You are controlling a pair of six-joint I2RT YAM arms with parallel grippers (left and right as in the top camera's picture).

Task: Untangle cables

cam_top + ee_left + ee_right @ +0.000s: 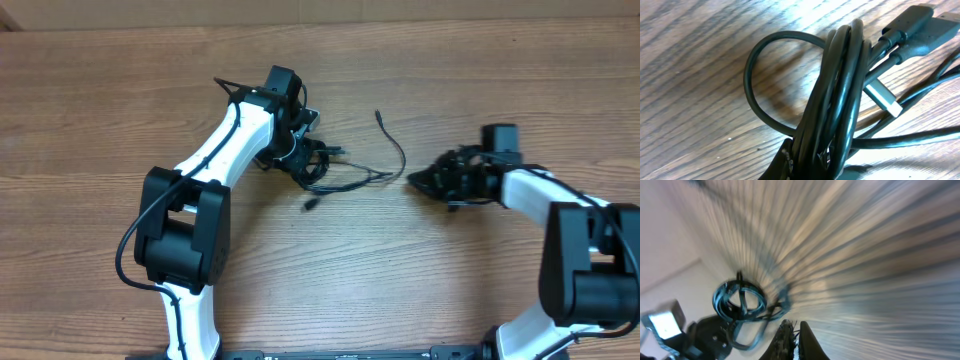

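Pale wood-grain table (120, 100) is running under both arms. The left gripper (298, 150) is sitting with its jaws together, right over the cables (322, 168) near the middle of the table. In its wrist view a dark fingertip (785, 162) is just showing at the bottom edge, where several strands of the bundle are converging. Whether any strand is actually being pinched I cannot tell. Out from there, the strands are rising as a tight twisted bunch, with one loop (752, 90) lying flat on the wood to the left of it. A silver-tipped plug (886, 101) is poking out to the right of the bunch, and two black plug bodies (915, 30) are lying beyond it toward the upper right corner.

From overhead, a loose strand (398, 152) is arcing away from the bundle toward the right arm, and a short plug end (311, 205) is lying just below the tangle.

The right gripper (415, 181) is pointing at the bundle from the right, apart from it, its fingers (807, 342) pressed together and holding nothing. Its wrist view is smeared, with the coiled cables showing only as a dark ring ahead.
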